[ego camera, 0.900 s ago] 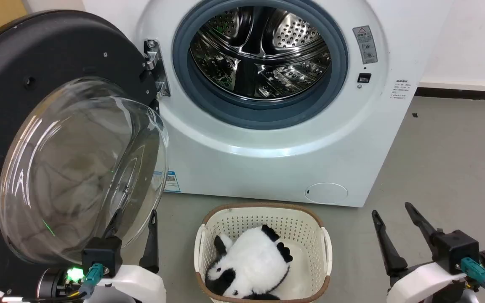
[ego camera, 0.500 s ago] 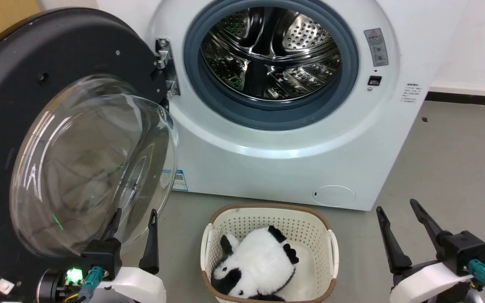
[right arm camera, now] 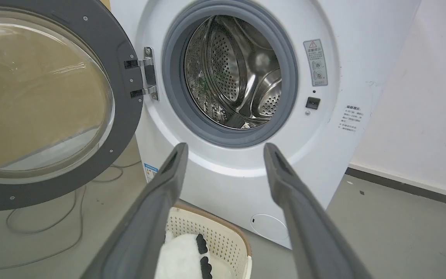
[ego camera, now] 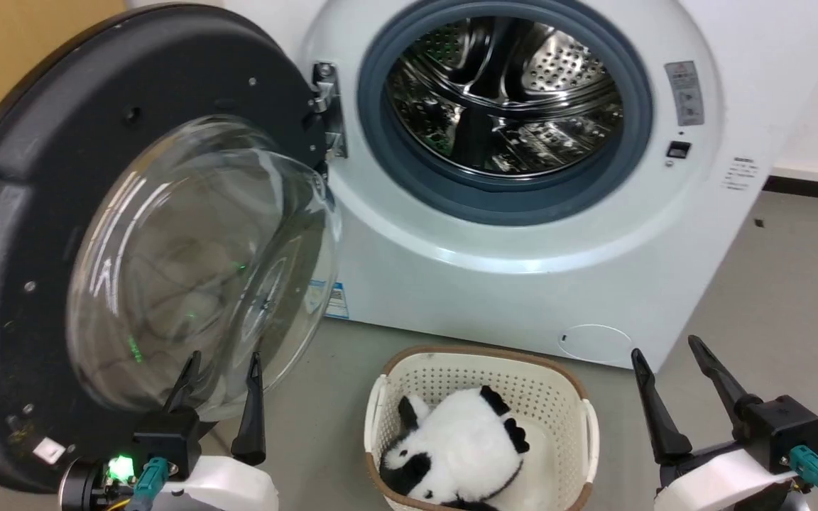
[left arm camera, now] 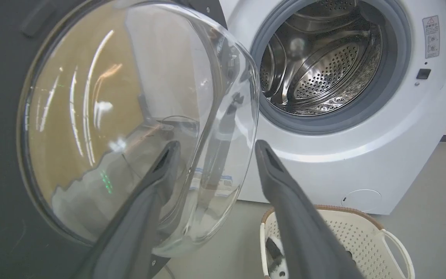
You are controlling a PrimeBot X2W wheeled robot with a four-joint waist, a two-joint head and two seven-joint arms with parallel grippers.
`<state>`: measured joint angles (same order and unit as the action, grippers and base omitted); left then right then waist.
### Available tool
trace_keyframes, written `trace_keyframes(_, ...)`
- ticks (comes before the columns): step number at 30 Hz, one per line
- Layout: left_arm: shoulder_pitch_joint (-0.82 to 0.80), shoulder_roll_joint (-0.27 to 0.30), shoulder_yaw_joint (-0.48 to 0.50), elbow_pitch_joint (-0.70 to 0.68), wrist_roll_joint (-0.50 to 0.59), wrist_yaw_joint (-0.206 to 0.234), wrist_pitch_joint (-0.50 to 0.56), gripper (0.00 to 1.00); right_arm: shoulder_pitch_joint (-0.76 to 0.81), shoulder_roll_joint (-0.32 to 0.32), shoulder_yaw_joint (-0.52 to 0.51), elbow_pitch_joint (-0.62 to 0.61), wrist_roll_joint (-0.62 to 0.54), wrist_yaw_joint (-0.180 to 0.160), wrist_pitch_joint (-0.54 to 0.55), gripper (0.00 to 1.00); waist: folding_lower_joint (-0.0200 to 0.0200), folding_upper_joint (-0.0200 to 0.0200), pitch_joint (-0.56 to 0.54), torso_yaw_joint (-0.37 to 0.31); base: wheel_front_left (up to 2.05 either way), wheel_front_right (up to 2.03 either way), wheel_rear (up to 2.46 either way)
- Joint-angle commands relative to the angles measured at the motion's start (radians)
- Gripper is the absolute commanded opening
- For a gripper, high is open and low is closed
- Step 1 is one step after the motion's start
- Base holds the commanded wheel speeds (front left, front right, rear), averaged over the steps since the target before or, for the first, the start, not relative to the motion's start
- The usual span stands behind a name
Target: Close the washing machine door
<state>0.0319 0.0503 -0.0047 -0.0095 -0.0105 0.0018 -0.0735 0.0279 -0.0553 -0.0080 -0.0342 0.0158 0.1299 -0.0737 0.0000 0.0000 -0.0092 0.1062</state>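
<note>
The washing machine door (ego camera: 40,142), a big black disc with a clear glass dome (ego camera: 196,262), stands swung wide open on its metal hinge (ego camera: 327,106) at the left. The white washing machine (ego camera: 522,284) shows its steel drum (ego camera: 505,99) inside a grey rubber ring. My left gripper (ego camera: 221,365) is open, low in front of the dome's lower edge; in the left wrist view its fingers (left arm camera: 161,170) frame the dome's rim (left arm camera: 246,77). My right gripper (ego camera: 664,351) is open at the lower right, holding nothing, pointing at the machine's front (right arm camera: 223,170).
A cream perforated basket (ego camera: 579,404) holding a black-and-white plush panda (ego camera: 462,443) sits on the grey floor (ego camera: 792,284) between my arms, in front of the machine. A thin cable (right arm camera: 45,228) lies on the floor under the door. A white wall (right arm camera: 420,97) stands to the right.
The whole head view has shifted right, so the camera has turned left. Door, machine and basket keep their places relative to each other. Both grippers stay open.
</note>
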Motion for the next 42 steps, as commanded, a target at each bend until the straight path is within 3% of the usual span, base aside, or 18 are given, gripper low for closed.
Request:
trace_keyframes(1,0.012,0.002,0.003,-0.007,-0.003,0.008,-0.012,1.0,0.009,0.002,0.002,-0.008,-0.003,0.0,-0.013,1.0,0.0,0.0,-0.003,0.013,0.0,0.0,0.0)
trace_keyframes(16,0.029,0.008,0.008,-0.022,-0.005,0.014,-0.044,1.0,0.018,0.002,0.009,-0.018,0.0,0.0,-0.044,1.0,0.0,0.0,-0.011,0.114,0.0,0.0,0.0)
trace_keyframes(42,0.086,0.005,0.043,-0.108,-0.021,0.065,-0.104,1.0,-0.035,0.003,0.088,0.009,-0.013,0.001,-0.104,1.0,0.0,0.0,0.011,0.25,0.0,0.0,0.0)
